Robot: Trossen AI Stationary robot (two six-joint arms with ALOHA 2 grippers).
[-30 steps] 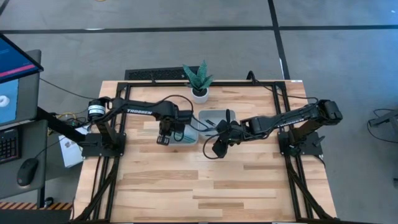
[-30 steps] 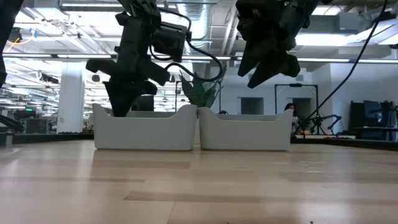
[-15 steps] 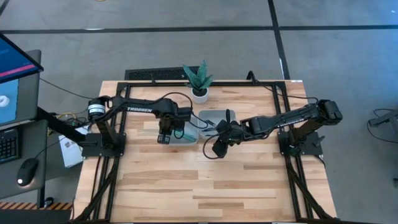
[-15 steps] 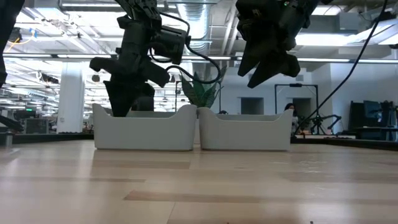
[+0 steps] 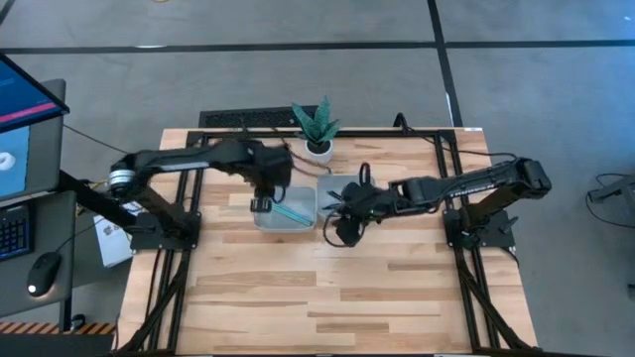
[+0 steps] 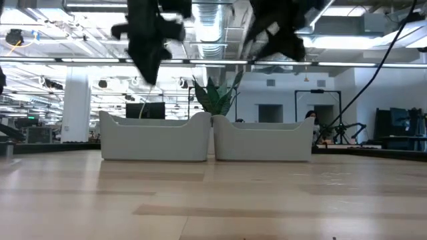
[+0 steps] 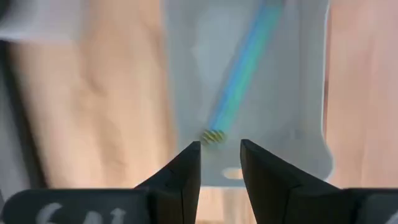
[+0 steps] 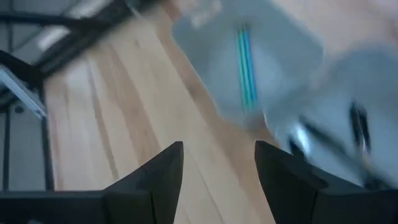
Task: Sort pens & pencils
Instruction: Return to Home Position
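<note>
High view: pencils (image 5: pixel 293 212) lie in left bin (image 5: pixel 268 220). Pens (image 8: pixel 357 121) in right bin (image 8: pixel 373 74). Left gripper (image 7: pixel 221 146) and right gripper (image 8: pixel 219 149) hang above the bins, jaws part-open, empty. Sorting looks done.

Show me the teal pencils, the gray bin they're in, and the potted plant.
teal pencils (image 7: pixel 242 68), left wrist view, middle of the shafts.
gray bin (image 6: pixel 153 141), low view, its front wall.
potted plant (image 5: pixel 316 123), high view, its leaves.

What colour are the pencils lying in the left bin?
The pencils are light teal-blue, seen best in the left wrist view.
</note>
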